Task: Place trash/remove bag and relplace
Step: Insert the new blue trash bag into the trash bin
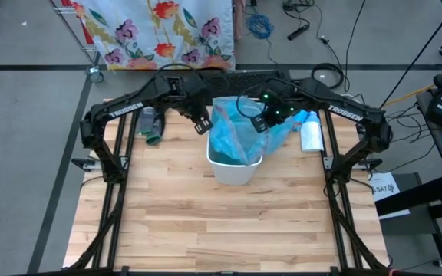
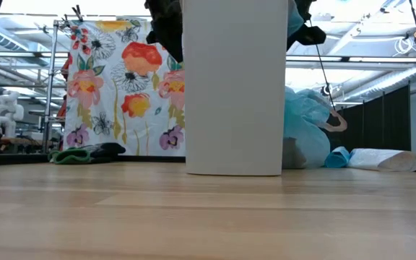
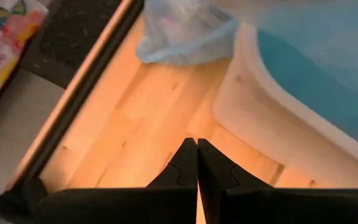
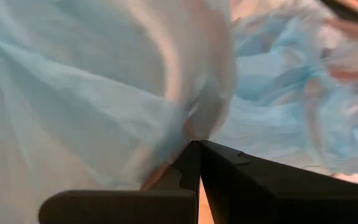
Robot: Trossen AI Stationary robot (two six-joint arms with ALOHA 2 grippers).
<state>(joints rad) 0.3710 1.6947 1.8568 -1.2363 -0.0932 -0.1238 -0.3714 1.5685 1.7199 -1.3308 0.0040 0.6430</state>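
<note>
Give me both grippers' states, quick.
Left gripper: shut, empty, beside the white bin.
Right gripper: shut on the blue bag.

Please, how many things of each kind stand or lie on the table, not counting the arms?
White bin: 1
Blue plastic bag: 2
White package: 1
Green and dark bundle: 1
Total: 5
</note>
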